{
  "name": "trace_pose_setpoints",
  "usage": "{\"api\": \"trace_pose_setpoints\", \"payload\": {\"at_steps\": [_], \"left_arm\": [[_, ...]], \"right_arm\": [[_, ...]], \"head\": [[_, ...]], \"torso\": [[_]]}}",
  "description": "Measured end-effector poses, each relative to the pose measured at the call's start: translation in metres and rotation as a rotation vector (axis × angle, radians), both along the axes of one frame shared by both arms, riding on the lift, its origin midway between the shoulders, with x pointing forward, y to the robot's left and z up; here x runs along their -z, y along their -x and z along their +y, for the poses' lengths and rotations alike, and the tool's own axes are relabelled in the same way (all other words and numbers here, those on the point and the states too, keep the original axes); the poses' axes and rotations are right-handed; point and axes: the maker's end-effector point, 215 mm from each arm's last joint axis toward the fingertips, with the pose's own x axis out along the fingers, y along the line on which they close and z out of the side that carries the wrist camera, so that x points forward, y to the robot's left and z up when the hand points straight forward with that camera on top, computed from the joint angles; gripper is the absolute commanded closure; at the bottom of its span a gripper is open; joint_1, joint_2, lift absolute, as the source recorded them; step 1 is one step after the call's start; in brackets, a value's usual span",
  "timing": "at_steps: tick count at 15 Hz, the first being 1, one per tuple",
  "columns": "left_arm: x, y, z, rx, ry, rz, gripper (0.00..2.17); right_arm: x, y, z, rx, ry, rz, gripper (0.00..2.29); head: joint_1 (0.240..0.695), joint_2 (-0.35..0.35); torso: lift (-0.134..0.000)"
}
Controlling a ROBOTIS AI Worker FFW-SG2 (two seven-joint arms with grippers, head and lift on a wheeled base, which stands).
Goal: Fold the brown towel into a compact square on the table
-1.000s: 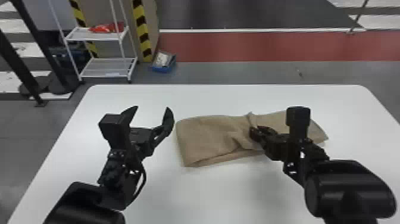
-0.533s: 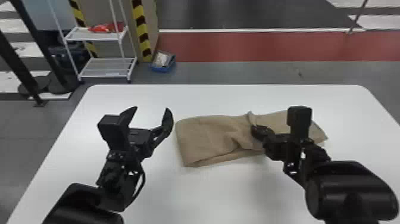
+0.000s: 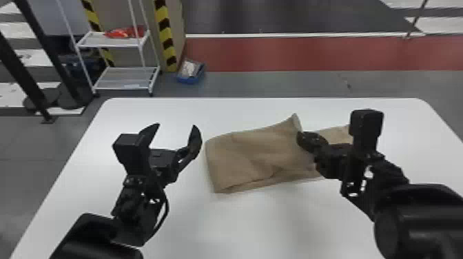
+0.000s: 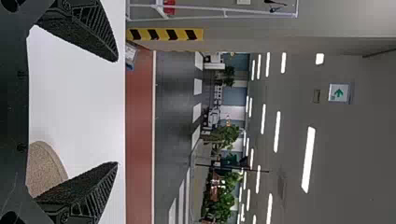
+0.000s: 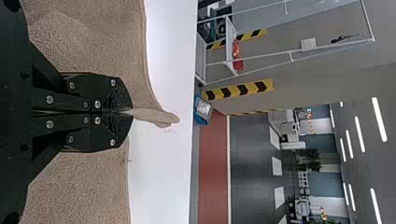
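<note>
Right hand point(image 3: 301, 137), at 1 o'clock from the robot, is clenched on an edge of the brown towel point(image 3: 255, 151); left hand point(image 3: 177, 125), at 11 o'clock, is empty, its fingers spread apart. White table point(image 3: 241, 227) lies beneath both. White rack point(image 3: 103, 41) stands beyond it at 11 o'clock. Towel lies on the table from 12 to 1 o'clock, folded into a long band, near the left hand. Smallest item noted: a peak of cloth point(image 3: 295, 120) raised at the right hand's fingertips.
</note>
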Motion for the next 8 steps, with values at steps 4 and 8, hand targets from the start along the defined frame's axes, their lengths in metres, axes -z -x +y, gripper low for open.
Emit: {"api": "trace_pose_setpoints", "payload": {"at_steps": [4,8], "left_arm": [[0.001,0.005,0.005,-0.006,0.001,0.003,0.08],[0.002,0.011,0.006,-0.007,0.001,0.009,0.08]], "right_arm": [[0.004,0.002,-0.049,0.076,0.026,0.048,1.29],[0.029,-0.012,-0.066,0.098,0.066,0.074,1.29]], "head": [[0.695,-0.008],[0.695,-0.025]], "torso": [[-0.123],[-0.123]]}}
